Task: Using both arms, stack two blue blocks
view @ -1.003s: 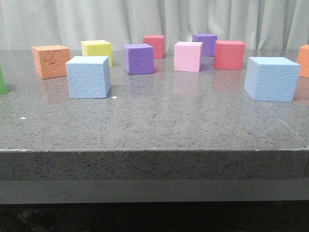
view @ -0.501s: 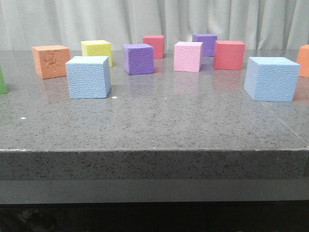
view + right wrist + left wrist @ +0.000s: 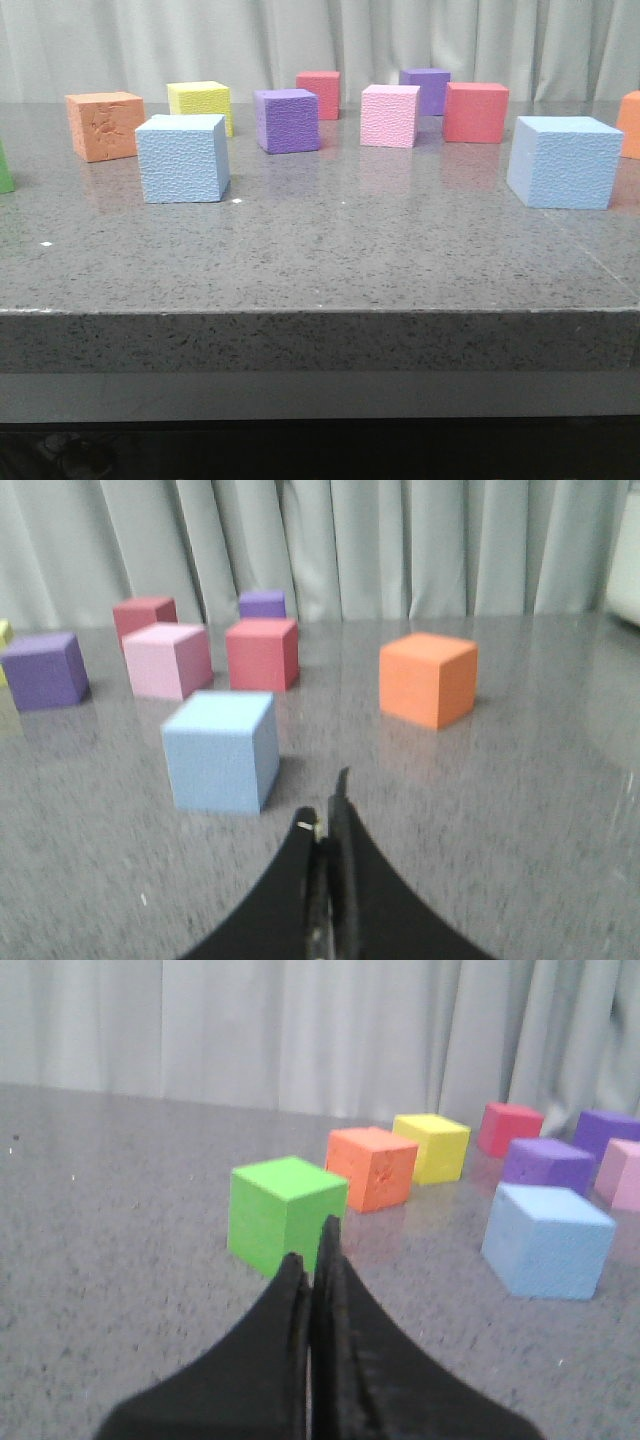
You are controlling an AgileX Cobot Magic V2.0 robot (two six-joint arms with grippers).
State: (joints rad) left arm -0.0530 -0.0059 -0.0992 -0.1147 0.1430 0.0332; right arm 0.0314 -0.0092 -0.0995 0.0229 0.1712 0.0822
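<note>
Pale sky-blue foam cubes, two, stood apart on the grey speckled stone desk: left cube toward the left edge, right cube by the right edge. Left end effector and right end effector, both pressed together and empty, each lay nearer its own-side cube.
</note>
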